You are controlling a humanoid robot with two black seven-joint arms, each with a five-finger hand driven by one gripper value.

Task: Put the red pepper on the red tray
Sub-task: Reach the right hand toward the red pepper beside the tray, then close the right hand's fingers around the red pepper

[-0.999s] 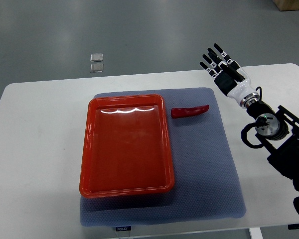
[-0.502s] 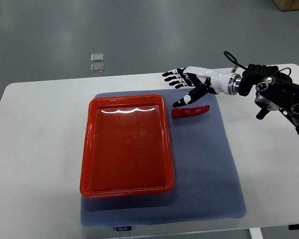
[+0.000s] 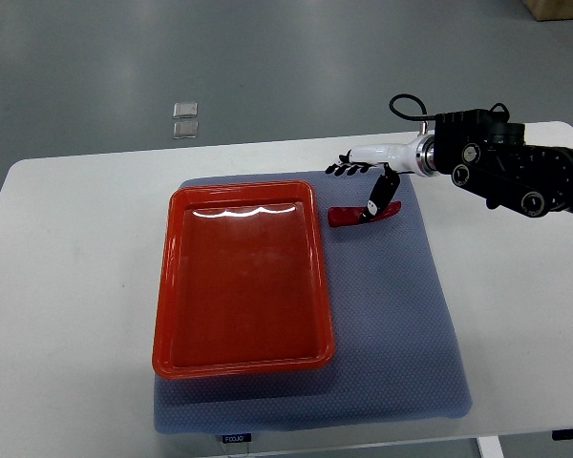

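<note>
The red pepper [image 3: 362, 214] is lying on the grey mat [image 3: 392, 315], just right of the red tray [image 3: 241, 279] at its far corner, exactly where it lay half a second ago. The right hand [image 3: 365, 176] is now lowering onto it: its thumb is touching the pepper's right half, while the four fingers [image 3: 344, 170], spread and holding nothing, are hovering on the far side. The arm is reaching in from the right across the white table [image 3: 72, 286].
</note>
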